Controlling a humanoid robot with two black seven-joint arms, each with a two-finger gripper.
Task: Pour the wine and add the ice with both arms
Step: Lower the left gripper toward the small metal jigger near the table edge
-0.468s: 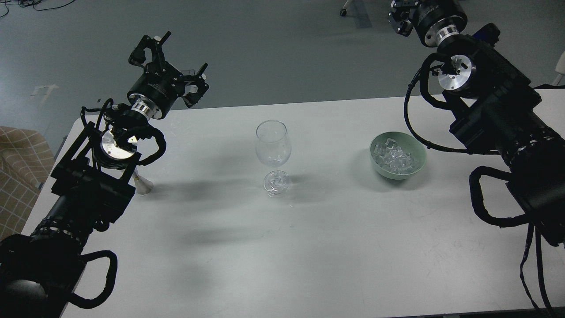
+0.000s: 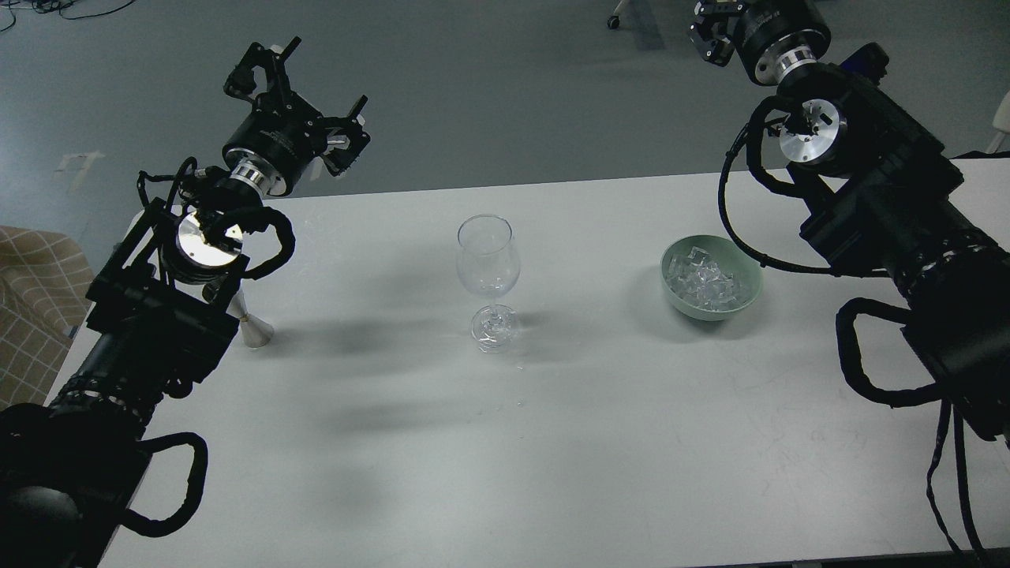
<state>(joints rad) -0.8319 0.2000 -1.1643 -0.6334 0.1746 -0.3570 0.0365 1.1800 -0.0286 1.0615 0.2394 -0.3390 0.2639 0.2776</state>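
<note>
Ice [image 2: 708, 285]: clear cubes filling green bowl [image 2: 750, 296], 3 o'clock of empty stemmed glass [image 2: 488, 256] (upright) on counter [image 2: 552, 442]. No legible lettering. Left hand [image 2: 304, 91] spread, empty; right hand [image 2: 714, 28] cropped, state unclear.

Both arms [image 2: 118, 347] are bulky, boxy and matte black, each with a polished silver round joint cap (the left one catches a bright glint) and a ribbed silver ring behind the wrist. Thick black corrugated cables loop loosely beside the links. Each tool [image 2: 304, 99] is a skeletal black claw.
</note>
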